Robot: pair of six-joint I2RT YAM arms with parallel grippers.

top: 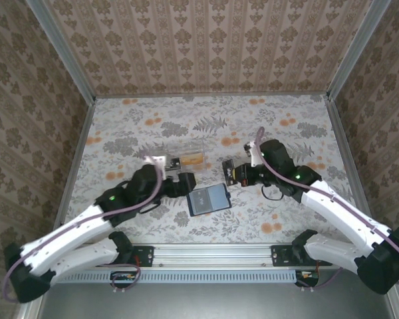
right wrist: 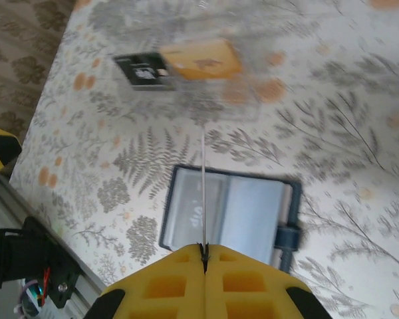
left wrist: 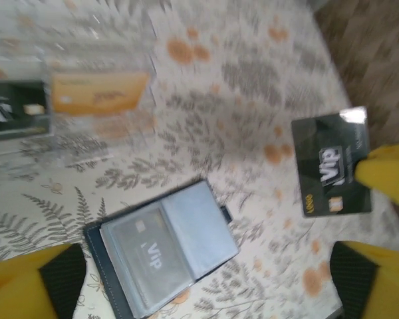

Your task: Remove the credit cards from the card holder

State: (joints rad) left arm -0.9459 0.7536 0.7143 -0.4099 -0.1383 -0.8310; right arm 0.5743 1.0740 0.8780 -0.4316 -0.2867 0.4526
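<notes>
Right gripper (right wrist: 204, 251) pinching a black card (left wrist: 329, 166) between closed fingers, left gripper (left wrist: 206, 269) spreading wide, holding nothing, card holder (left wrist: 161, 252) lying unfolded just beside its fingers.

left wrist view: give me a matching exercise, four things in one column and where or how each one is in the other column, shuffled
Things:
1. card holder
2. black vip card
3. orange card
4. left gripper

States:
a. inside the clear box
b. open, gripping nothing
c. lying open on the table
d. pinched by the right gripper

Pairs: 1-c, 2-d, 3-a, 4-b
</notes>
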